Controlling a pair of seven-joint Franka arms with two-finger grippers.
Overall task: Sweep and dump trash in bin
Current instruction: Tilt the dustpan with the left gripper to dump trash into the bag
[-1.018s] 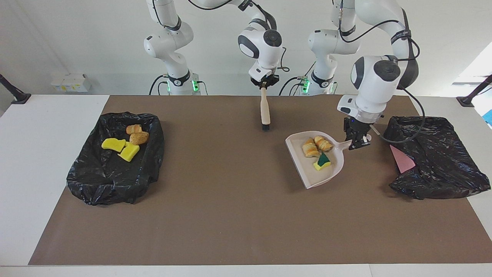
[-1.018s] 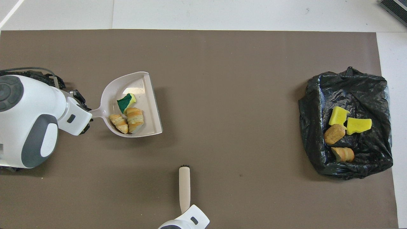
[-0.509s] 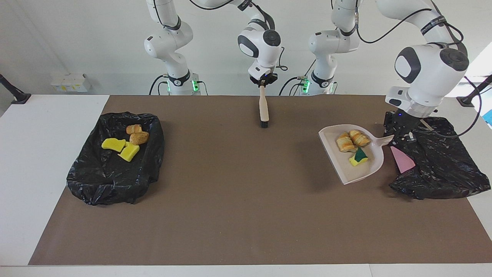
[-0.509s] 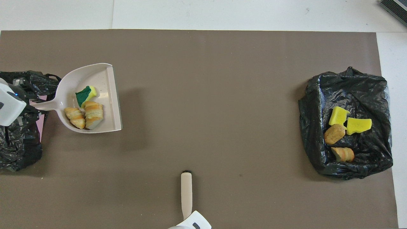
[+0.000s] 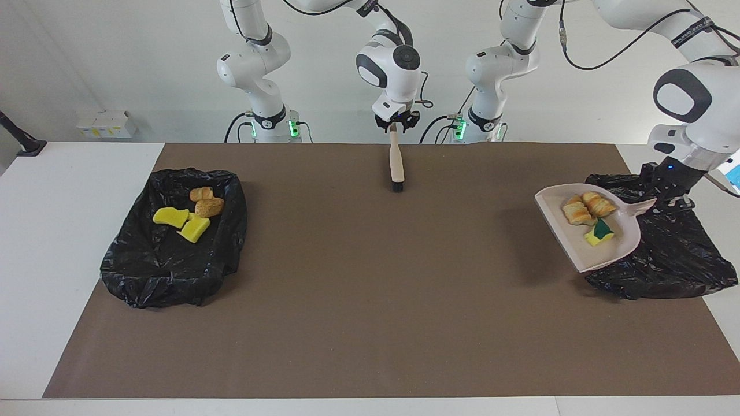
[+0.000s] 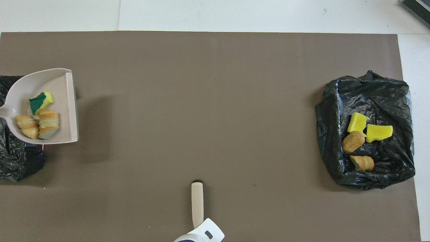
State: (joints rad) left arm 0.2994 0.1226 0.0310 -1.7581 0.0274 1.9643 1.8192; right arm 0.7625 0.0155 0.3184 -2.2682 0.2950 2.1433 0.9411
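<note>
Facing view: left gripper (image 5: 670,199) grasps the pale plastic dustpan (image 5: 621,245) with three scraps (image 5: 588,215) over the black bag (image 5: 670,260). Right gripper (image 5: 395,123), state unclear, at the wooden brush (image 5: 396,164).
Overhead view: four scraps (image 6: 364,139) in the other bag (image 6: 383,90).

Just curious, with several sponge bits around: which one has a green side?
The sponge piece in the dustpan, beside two bread-like lumps. The two sponge pieces in the black bag at the right arm's end are plain yellow.
</note>
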